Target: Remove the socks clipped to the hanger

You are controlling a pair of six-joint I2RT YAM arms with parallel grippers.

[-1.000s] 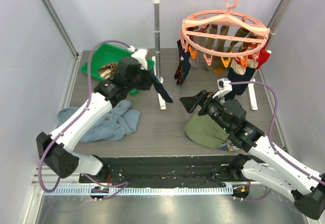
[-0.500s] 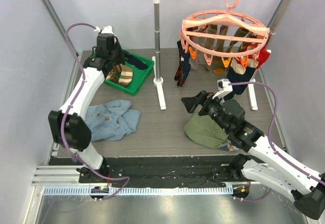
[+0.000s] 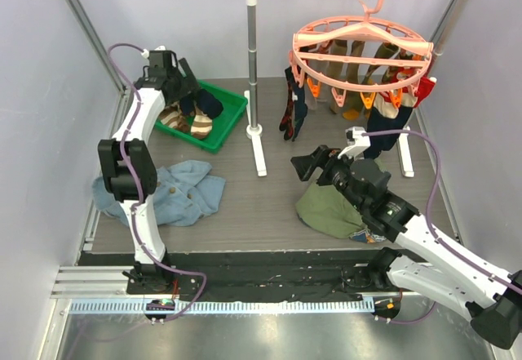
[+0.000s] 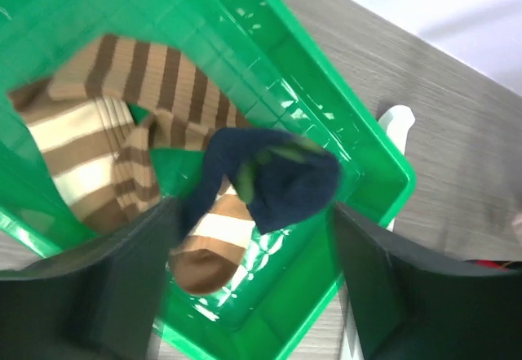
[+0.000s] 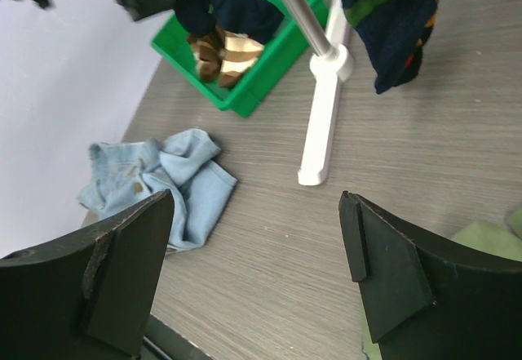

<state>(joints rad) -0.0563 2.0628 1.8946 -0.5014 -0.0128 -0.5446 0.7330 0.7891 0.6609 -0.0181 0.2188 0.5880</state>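
Bright, even, diffuse light fills every view, and shadows are faint and soft. From the left wrist, white glare streaks the glossy floor of the green bin (image 4: 269, 66), the navy sock (image 4: 281, 176) in it is smeared by blur, and the dark fingers (image 4: 98, 295) below it are unfocused.

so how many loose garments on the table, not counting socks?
2. A blue denim garment lies crumpled front-left on the table. An olive-green garment lies front-right, partly under the right arm, which may hide more.
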